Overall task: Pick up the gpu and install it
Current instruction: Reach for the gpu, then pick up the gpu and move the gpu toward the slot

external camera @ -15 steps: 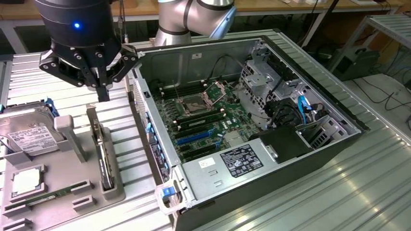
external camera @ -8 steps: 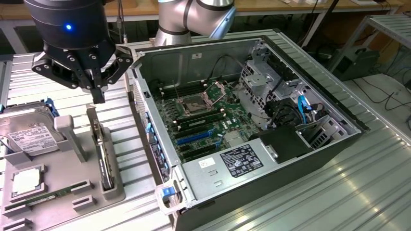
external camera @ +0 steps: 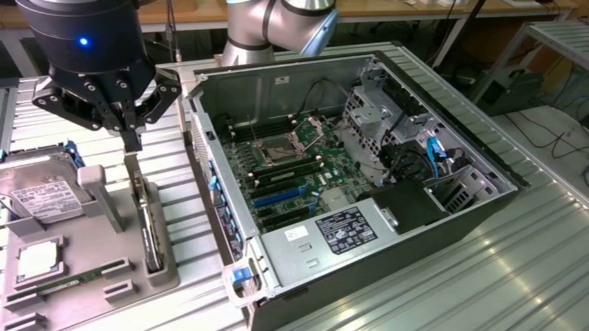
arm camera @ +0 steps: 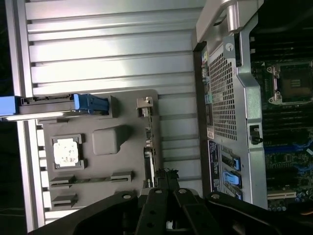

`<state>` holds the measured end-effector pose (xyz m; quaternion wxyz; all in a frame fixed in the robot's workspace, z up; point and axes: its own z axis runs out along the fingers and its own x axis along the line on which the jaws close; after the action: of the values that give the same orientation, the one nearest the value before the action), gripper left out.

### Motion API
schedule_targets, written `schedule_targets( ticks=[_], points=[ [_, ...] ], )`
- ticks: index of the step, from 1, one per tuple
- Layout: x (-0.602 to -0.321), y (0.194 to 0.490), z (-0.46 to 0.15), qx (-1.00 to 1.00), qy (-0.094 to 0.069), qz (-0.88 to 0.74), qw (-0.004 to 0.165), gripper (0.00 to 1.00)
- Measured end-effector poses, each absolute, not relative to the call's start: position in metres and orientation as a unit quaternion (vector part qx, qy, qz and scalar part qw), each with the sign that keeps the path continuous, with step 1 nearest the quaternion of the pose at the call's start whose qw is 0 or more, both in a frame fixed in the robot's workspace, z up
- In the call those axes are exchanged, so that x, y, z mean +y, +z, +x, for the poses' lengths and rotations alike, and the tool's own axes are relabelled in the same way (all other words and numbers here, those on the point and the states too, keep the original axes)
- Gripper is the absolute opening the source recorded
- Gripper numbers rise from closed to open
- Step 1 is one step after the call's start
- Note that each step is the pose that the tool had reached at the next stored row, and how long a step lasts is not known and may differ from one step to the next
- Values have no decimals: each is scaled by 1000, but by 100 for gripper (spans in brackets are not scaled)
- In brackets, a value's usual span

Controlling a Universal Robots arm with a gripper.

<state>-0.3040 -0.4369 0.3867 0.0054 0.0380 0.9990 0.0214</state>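
Arm point(external camera: 276, 27) bent over; pincer point(external camera: 132, 140) pointing down, closed.

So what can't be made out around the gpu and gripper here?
- gpu: on edge in the grey tray, faces hidden in the exterior view.
- Contact: whether the shut gripper touches the gpu; the gripper itself covers that spot in the wrist view.
- hard drive: cut by the exterior view's left edge.

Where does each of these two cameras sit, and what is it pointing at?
Exterior view: off the arm, high up, looking down at the open computer case and grey tray; arm and hand show.
Wrist view: on the wrist, looking down past the hand at the tray.
Both share: hand, gpu, tray, case.
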Motion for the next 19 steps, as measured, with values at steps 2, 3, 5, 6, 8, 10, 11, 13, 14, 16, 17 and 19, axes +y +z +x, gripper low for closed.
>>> schedule_targets(
  ticks=[2, 3, 5, 6, 8, 10, 11, 13, 14, 16, 17, 19],
  points=[
    [-437, 387, -304, 999, 21, 38, 5, 11],
    [-437, 387, -304, 999, 21, 38, 5, 11],
    [-437, 387, -304, 999, 21, 38, 5, 11],
    [-437, 387, -304, 999, 21, 38, 5, 11],
    [-437, 387, -304, 999, 21, 38, 5, 11],
    [-437, 387, -304, 999, 21, 38, 5, 11],
    [-437, 387, -304, 999, 21, 38, 5, 11],
    [-437, 387, -304, 999, 21, 38, 5, 17],
    [-437, 387, -304, 999, 21, 38, 5, 24],
    [-437, 387, -304, 999, 21, 38, 5, 42],
    [-437, 387, -304, 999, 21, 38, 5, 42],
    [-437, 387, -304, 999, 21, 38, 5, 54]
  ],
)
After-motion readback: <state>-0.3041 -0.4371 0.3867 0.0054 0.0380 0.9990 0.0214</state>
